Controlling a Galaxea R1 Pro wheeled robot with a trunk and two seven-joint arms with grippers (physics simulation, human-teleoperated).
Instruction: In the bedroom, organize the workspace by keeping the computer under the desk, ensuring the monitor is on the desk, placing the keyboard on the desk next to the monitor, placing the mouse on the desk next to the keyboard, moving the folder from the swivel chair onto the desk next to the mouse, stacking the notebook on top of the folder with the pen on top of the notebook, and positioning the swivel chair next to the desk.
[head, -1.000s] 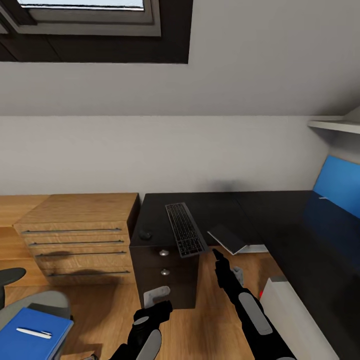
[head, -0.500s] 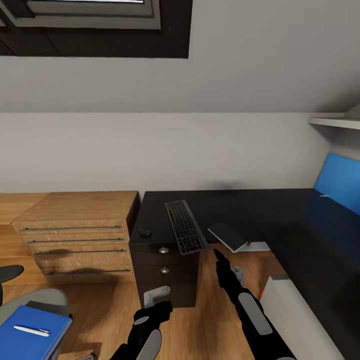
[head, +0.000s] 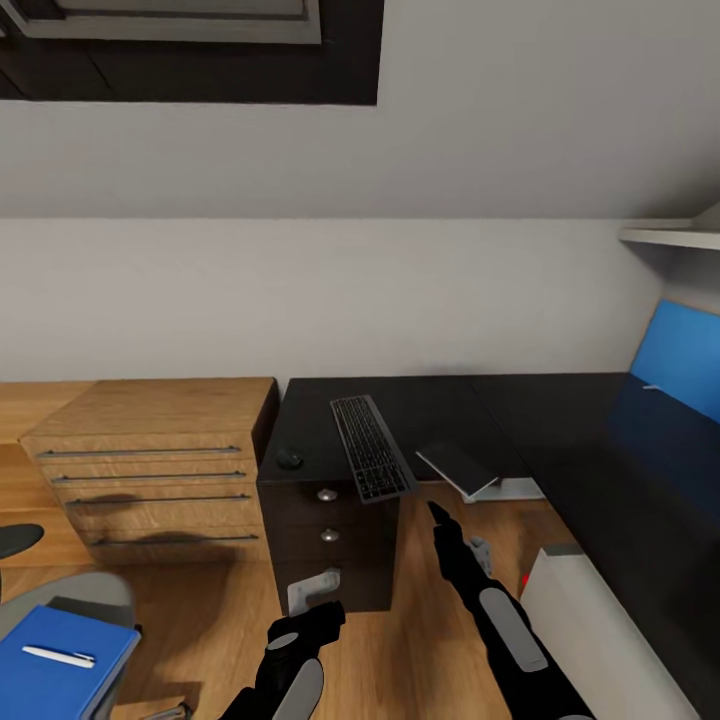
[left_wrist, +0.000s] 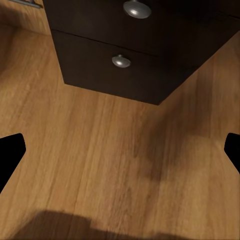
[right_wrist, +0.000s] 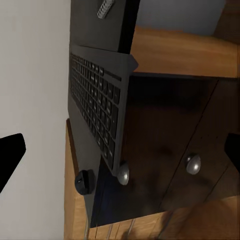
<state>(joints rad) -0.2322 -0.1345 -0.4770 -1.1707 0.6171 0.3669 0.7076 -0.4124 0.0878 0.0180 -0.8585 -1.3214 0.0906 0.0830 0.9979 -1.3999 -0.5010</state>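
I see one keyboard (head: 371, 448) lying on the black desk (head: 560, 420), its near end poking just past the desk's front edge above the drawers. It looks slim, stiff and light (my guess), so I would pinch that overhanging end or one long side, since the flat top offers nothing to hold. One small dark mouse (head: 290, 459) sits on the desk just beside the keyboard, on the side toward the light wooden counter (head: 150, 430); rounded and smooth, it may slip, so I would close on its flanks.

On the keyboard's other side, a dark flat slab (head: 460, 468), which I cannot name with certainty, hangs half off the desk edge. Three round silver knobs (head: 327, 494) show on the drawers under the keyboard.

Well apart from the desk, in front of the counter, one blue folder (head: 60, 665) rests on the swivel chair (head: 75, 600), with one pale pen (head: 58, 656) on top. The folder should be thin and a little flexible; I would take it at an edge.

My left gripper (left_wrist: 120, 150) hangs spread wide over the floor in front of the drawers, holding nothing. My right gripper (right_wrist: 120, 150) is likewise spread and empty, pointed at the keyboard's overhanging end.
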